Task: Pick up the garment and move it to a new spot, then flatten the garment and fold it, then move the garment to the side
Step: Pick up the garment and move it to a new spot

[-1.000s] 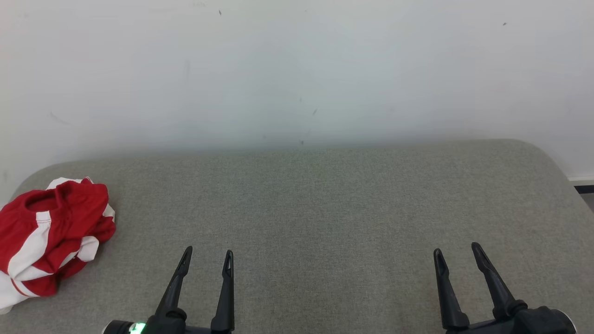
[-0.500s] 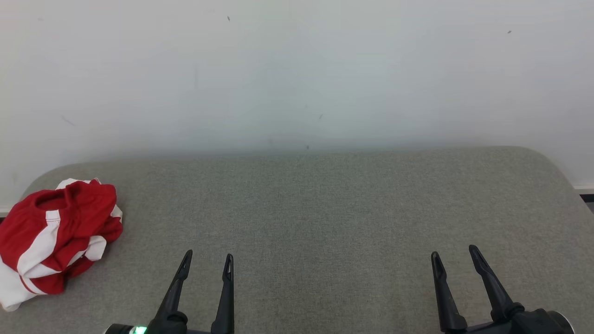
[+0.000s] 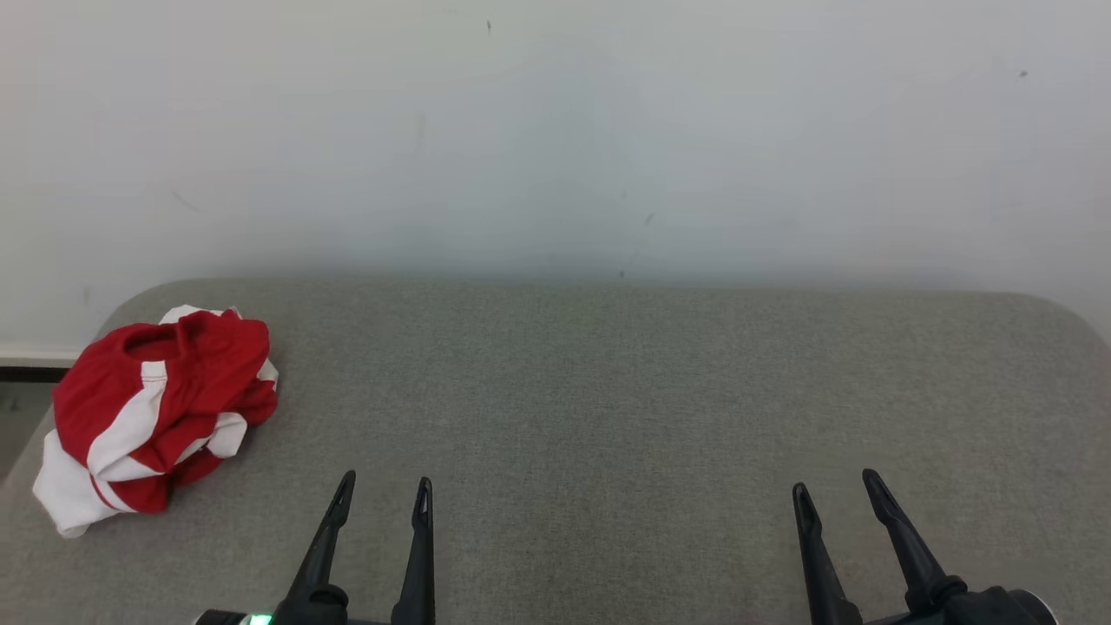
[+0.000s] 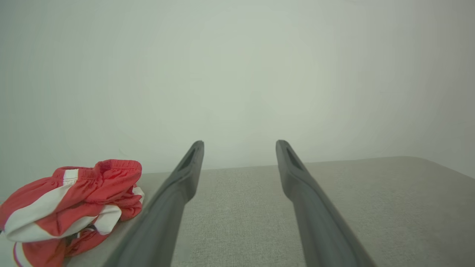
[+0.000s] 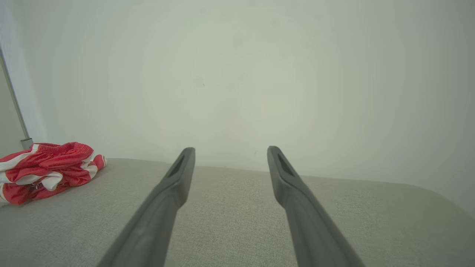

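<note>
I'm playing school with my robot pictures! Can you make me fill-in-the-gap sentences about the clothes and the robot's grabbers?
1. The crumpled shorts on the grey padded surface are red and ____.
2. Of the left gripper and the right gripper, the shorts lie nearer the ____ one.
3. Both grippers are ____ and hold nothing.

Missing words: white; left; open.

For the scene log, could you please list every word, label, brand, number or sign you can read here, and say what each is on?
There is no readable text anywhere.
Garment: red cloth with white stripes, no print or label showing.
Wall: only small dark specks.
Grey surface: plain weave, no marking.
</note>
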